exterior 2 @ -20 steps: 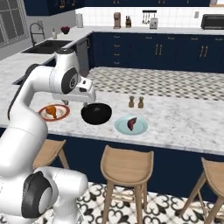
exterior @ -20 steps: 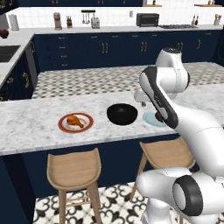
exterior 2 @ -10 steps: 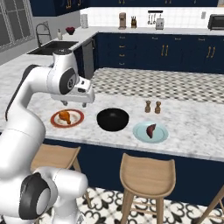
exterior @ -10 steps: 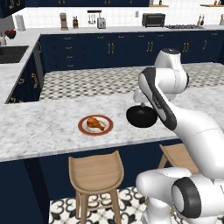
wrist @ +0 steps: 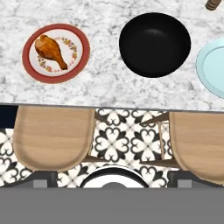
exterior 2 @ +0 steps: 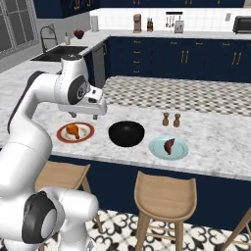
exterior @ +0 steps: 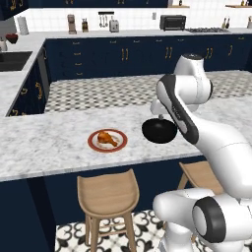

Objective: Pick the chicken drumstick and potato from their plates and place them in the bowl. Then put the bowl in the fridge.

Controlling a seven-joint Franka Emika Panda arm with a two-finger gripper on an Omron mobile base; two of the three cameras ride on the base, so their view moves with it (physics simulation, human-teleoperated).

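The chicken drumstick [wrist: 51,51] lies on the white plate with a red-brown rim [wrist: 28,52], also seen in the right base view as drumstick [exterior 2: 73,130] on plate [exterior 2: 61,133]. The black bowl [exterior 2: 126,133] stands empty to its right. The potato [exterior 2: 169,145] rests on the pale blue-green plate [exterior 2: 154,147]. My gripper [exterior 2: 88,112] hangs open, well above the counter between the drumstick plate and the bowl, holding nothing. Its fingertips [wrist: 41,177] stand wide apart in the hand view. The fridge is out of view.
Two small shakers [exterior 2: 171,119] stand behind the blue-green plate. Wooden stools [wrist: 52,135] sit below the marble counter's near edge [wrist: 109,104]. A sink [exterior 2: 59,51] lies at the far left, with navy cabinets [exterior 2: 196,59] behind.
The whole picture has shifted: the base has driven sideways, so plates and bowl sit further right in both base views. The gripper stays open above the counter. Nothing on the counter has moved.
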